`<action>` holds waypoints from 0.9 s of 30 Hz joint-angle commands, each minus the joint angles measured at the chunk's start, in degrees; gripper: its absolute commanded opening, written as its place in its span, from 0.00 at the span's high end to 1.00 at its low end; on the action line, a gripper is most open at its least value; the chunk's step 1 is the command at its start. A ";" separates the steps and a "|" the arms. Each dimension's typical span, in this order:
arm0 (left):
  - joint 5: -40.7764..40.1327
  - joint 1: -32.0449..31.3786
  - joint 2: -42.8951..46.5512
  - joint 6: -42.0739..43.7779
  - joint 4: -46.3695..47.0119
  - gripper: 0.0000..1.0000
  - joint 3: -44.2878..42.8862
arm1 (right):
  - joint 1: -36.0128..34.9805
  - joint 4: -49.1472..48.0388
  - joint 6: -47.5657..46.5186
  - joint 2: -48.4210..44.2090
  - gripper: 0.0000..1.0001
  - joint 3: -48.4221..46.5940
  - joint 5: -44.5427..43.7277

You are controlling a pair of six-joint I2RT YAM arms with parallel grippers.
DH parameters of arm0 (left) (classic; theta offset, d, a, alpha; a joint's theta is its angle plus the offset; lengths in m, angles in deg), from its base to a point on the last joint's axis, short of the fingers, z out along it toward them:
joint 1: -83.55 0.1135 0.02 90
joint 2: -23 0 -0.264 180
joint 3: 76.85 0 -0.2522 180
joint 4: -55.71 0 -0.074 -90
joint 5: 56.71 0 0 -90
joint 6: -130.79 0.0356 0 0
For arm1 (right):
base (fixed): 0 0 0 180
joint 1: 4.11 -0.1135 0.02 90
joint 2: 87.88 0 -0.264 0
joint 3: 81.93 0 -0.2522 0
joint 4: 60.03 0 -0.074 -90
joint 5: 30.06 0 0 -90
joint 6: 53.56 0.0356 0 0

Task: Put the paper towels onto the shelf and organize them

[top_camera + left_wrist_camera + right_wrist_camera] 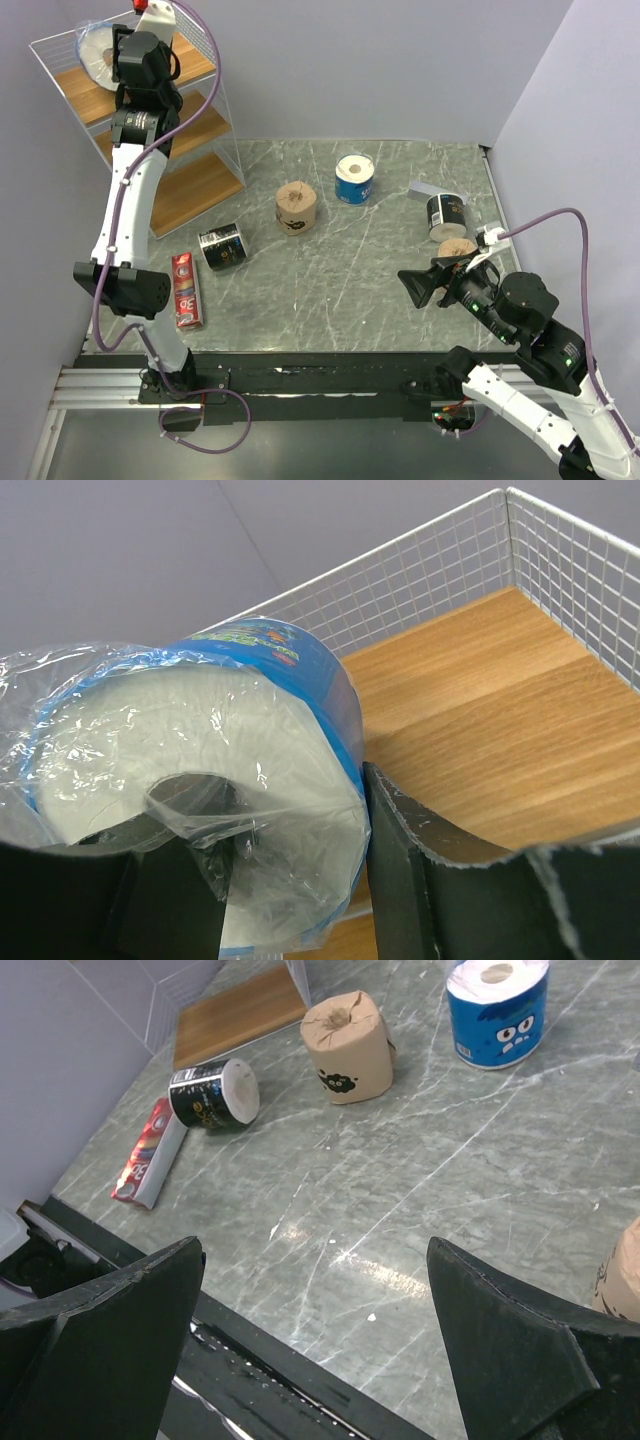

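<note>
Now the left gripper (pixel 285 815) is pinching a blue-wrapped paper towel roll (pixel 200 745), its core axis pointing toward the wrist camera, over the shelf's top board (pixel 480 710), which is lying at two o'clock. The right gripper (pixel 315 1250) is hanging spread wide, well apart from the shelf.

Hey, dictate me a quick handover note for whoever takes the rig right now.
Left end effector: shut on wrapped blue roll over the shelf's top tier, not released.
Right end effector: open, empty, above the table.
On table: other blue roll, centre tan roll, right tan roll, left black roll, right black roll.
Done: no roll seen shelved.
To do: release this one, shelve five, tidy.
</note>
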 commanded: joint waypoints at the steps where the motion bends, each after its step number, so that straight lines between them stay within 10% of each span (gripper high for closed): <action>1: 1.21 0.80 -0.46 -0.13 5.26 0.62 -5.41 | -0.23 -1.22 -1.11 1.11 0.00 -1.73 -0.29; 27: 4.02 4.93 -3.80 -1.80 9.49 0.29 -9.28 | -0.23 -2.72 -1.91 4.27 0.00 -1.03 -1.34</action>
